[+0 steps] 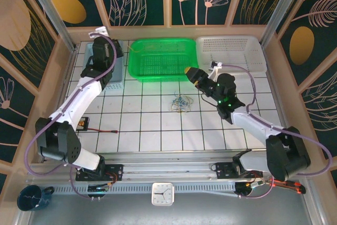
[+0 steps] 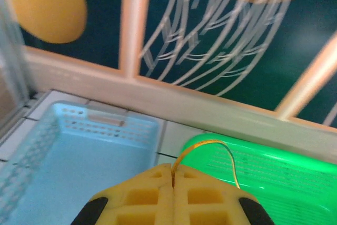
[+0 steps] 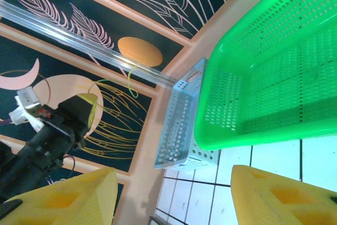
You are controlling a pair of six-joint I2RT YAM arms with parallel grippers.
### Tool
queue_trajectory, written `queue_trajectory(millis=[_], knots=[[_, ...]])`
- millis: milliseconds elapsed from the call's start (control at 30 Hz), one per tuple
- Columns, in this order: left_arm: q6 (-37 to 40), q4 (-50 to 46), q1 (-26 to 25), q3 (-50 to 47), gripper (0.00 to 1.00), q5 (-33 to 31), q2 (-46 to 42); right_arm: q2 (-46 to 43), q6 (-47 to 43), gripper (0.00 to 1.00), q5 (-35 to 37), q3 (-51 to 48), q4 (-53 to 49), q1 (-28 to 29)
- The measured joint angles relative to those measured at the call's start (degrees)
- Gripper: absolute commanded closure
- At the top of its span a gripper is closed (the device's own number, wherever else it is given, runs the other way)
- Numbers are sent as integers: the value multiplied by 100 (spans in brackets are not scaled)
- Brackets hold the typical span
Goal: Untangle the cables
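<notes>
A small tangle of thin cables (image 1: 180,103) lies on the white tiles at mid-table. My left gripper (image 1: 122,51) hangs high at the back left, between the blue basket (image 2: 79,151) and the green basket (image 2: 274,177). Its jaws (image 2: 172,175) are shut on one pale yellow cable (image 2: 205,141), which arcs up and drops toward the green basket. My right gripper (image 1: 190,71) hovers by the green basket's front edge, right of and beyond the tangle. It is open (image 3: 174,198), with nothing between its fingers (image 3: 63,198).
A white basket (image 1: 231,51) stands at the back right beside the green one. A small black and orange connector with a red lead (image 1: 82,125) lies near the left arm. Wooden walls enclose the table on three sides.
</notes>
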Motion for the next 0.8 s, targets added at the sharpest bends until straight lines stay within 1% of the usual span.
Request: queue_trajectory(millis=[133,333,467,567,600,633,733,800], knots=[[-13,-28,525,0,100,-79,173,-374,-275,39,138,-55,-437,2],[-116,-22,1132,-15,100,-107,461,-925,-603,37,396,-352,-1071,28],[-136,-15,1320,-72,100,-109,715,-1231,-715,35,509,-623,-1377,35],[-133,-22,1353,-118,99,-107,935,-1405,-750,35,597,-754,-1624,55],[-133,-24,1353,-125,94,-107,1001,-1453,-765,35,619,-782,-1679,59],[-125,-26,1353,-125,87,-105,1064,-1508,-798,35,638,-804,-1757,72],[-107,-46,1353,-127,53,-74,1158,-1641,-905,35,758,-813,-2009,111],[-107,-70,1353,-129,38,-31,1158,-1685,-997,35,848,-813,-2177,136]])
